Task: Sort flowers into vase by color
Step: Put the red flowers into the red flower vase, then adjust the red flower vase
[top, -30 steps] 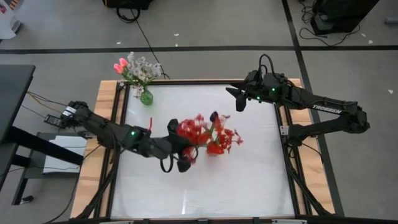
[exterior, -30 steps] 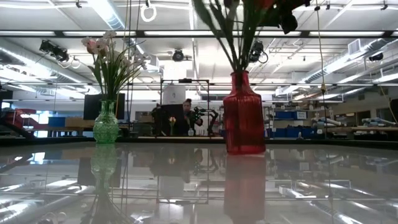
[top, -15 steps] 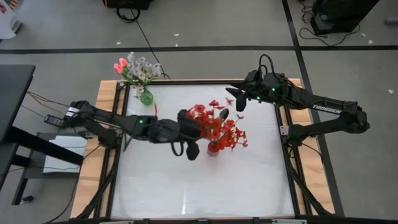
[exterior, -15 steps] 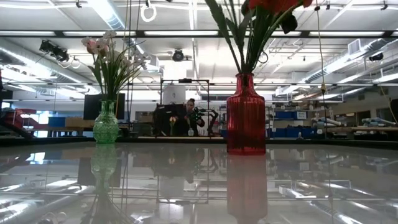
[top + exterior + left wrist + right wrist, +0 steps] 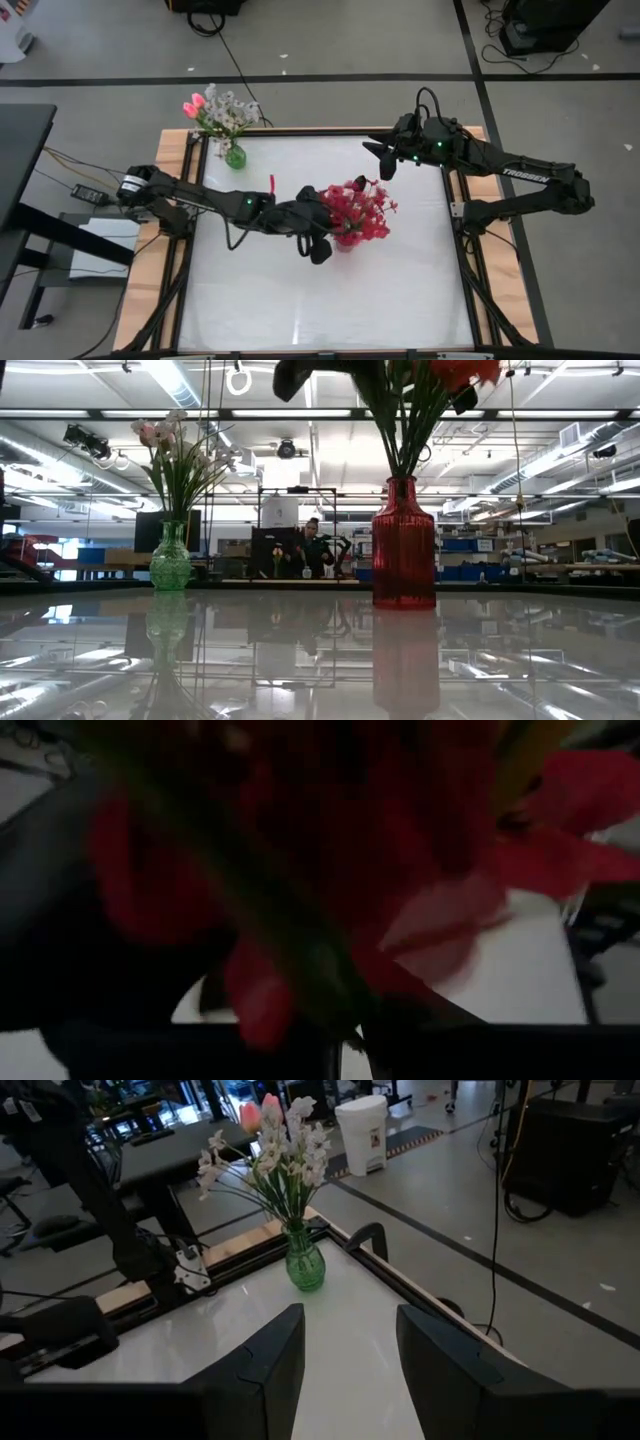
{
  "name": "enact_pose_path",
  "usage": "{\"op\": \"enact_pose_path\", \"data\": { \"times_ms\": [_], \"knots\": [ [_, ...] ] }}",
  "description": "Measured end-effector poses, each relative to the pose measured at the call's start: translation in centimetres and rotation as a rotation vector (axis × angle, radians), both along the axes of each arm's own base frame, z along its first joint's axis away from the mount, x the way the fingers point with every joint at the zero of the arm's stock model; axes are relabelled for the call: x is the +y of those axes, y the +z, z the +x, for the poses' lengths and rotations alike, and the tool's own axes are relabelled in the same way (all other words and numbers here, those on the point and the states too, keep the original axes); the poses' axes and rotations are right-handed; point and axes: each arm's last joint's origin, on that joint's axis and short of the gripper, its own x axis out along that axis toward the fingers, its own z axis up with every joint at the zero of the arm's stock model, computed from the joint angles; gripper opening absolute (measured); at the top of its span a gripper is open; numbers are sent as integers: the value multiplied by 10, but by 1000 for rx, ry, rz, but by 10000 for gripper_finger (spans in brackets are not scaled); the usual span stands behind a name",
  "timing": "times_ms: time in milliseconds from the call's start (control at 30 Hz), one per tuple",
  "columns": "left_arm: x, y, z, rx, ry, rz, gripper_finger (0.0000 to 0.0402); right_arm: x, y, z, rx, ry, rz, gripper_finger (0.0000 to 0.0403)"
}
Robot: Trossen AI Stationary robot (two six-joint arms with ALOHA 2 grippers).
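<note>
So the red vase [image 5: 403,543] is sitting near the middle of the white table [image 5: 300,300], stuffed with the red flowers [image 5: 355,212], and that bunch is blocking pretty much everything around it. The left gripper [image 5: 318,222] is reaching across from the left side and is buried right in against the blooms; its wrist camera is showing nothing but red petals and a green stem up close. Its jaws are nearly shut, but I can't tell whether they're pinching a stem, since the flowers are hiding the fingertips.

Over at the far left corner, the green vase [image 5: 235,156] is holding the pink tulip buds and white blossoms [image 5: 222,109], well apart from the action. The right gripper [image 5: 384,156] is hanging over the far right part of the table, jaws standing partly open with nothing between them. A person [image 5: 315,550] is showing way back in the room.

Compared to a second ago, the left arm has stretched farther right, and the red vase has slid right a bit in the low view. The right arm hasn't budged.
</note>
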Motion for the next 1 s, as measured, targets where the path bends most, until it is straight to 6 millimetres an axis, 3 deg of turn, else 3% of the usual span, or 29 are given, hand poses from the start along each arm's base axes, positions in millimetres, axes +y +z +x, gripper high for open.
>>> {"op": "enact_pose_path", "data": {
  "times_ms": [200, 300, 467, 667, 800, 1000],
  "knots": [
    [-1, -5, -5, 77, -12, 29, 34, 0, 0, 0, 2, 1, -4, 168],
    [0, -1, -8, 67, -26, 48, 58, 0, 0, 0, -1, -7, 6, 168],
    [1, 9, -16, 46, -36, 40, 150, 0, -8, -5, 103, -64, 3, 168],
    [7, 27, -41, 77, -36, 36, 259, 3, -28, -17, 338, -64, 53, 168],
    [12, 40, -65, 106, -17, 15, 294, 7, -48, -28, 507, -53, 115, 168],
    [22, 49, -100, 175, 65, 49, 291, 27, -107, -32, 535, 196, 280, 168]
  ]
}}
